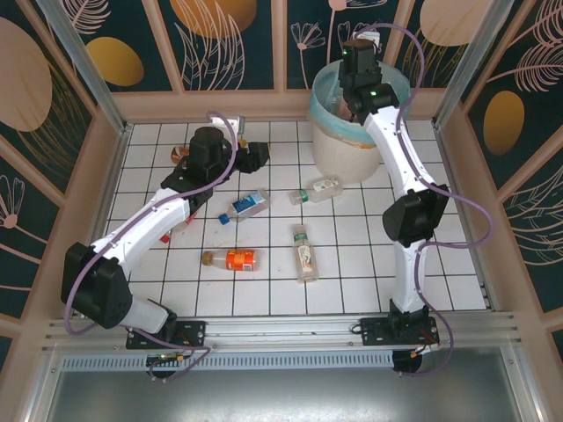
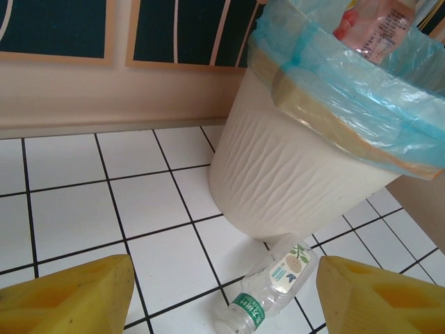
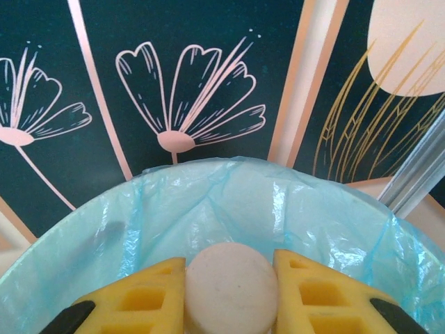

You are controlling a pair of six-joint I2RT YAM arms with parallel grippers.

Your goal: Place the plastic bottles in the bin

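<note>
Four clear plastic bottles (image 1: 303, 252) lie in plain sight on the white tiled desk (image 1: 369, 272); two more are partly hidden by the left arm (image 1: 149, 224). One round white blue-lined bin (image 1: 339, 154) stands at the back. The right pincer (image 3: 229, 271) is clamped on a pale-capped bottle (image 3: 229, 296) over the bin. The left pincer (image 2: 224, 268) is spread wide and empty.

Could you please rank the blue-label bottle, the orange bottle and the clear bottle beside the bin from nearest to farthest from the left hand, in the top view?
1. blue-label bottle, just on the near side of the left hand.
2. clear bottle, to the right, beside the bin.
3. orange bottle, toward the near edge.
</note>
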